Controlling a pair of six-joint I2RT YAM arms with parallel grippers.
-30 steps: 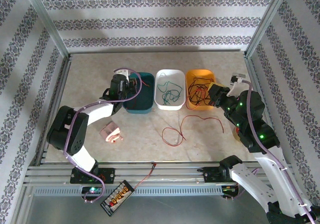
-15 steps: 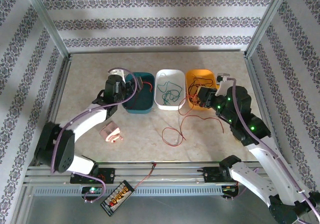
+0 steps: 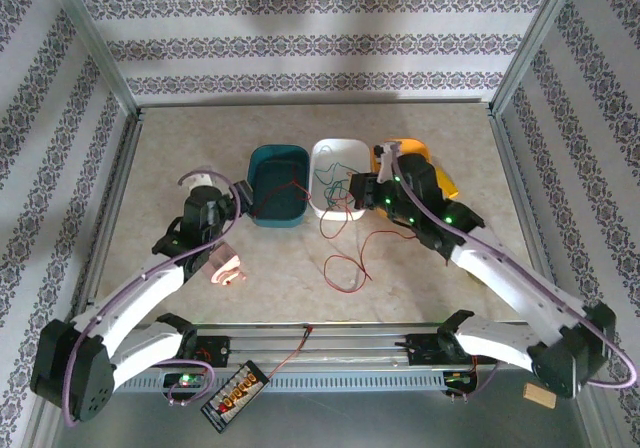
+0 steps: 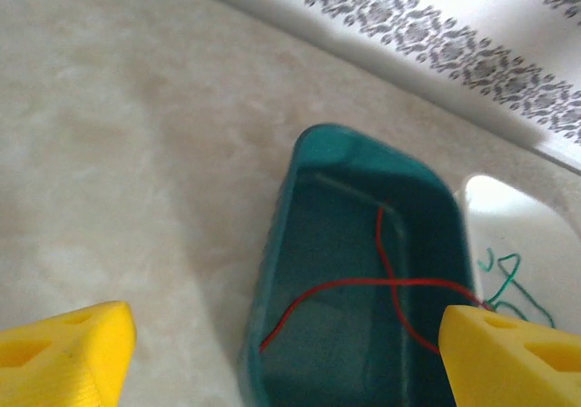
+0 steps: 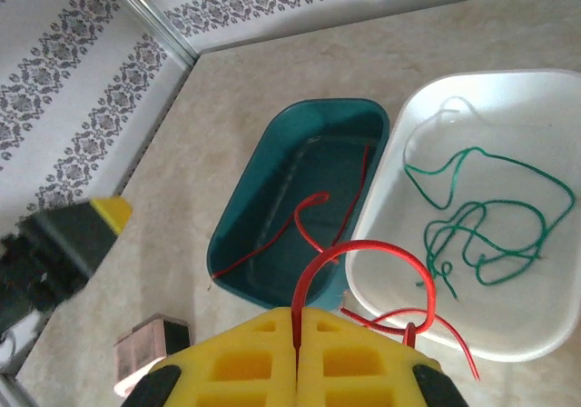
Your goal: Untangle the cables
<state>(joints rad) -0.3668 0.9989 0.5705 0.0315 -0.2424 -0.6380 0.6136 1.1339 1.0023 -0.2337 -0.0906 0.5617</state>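
Observation:
In the right wrist view, my right gripper [image 5: 297, 321] is shut on a red cable [image 5: 372, 248] that loops up from between the yellow fingers and trails over the white tub [image 5: 508, 334]. From above, that gripper [image 3: 355, 190] hovers over the right side of the white tub [image 3: 340, 150]. Another red cable [image 4: 363, 284] lies inside the teal tub [image 4: 272, 271]. A green cable [image 5: 472, 216] lies in the white tub. My left gripper [image 3: 232, 208] stands open just left of the teal tub, nothing between its fingers [image 4: 64, 357]. One more red cable [image 3: 345, 268] lies on the table.
The orange tub [image 3: 440, 173] is partly hidden behind my right arm. A pink block [image 3: 222, 266] lies on the table near my left arm. A red-black lead with a circuit board [image 3: 238, 393] hangs at the front rail. Metal frame posts border the table.
My left gripper opened, left a red cable in the teal tub and drew back to the left. My right arm swung left from the orange tub, carrying a red cable.

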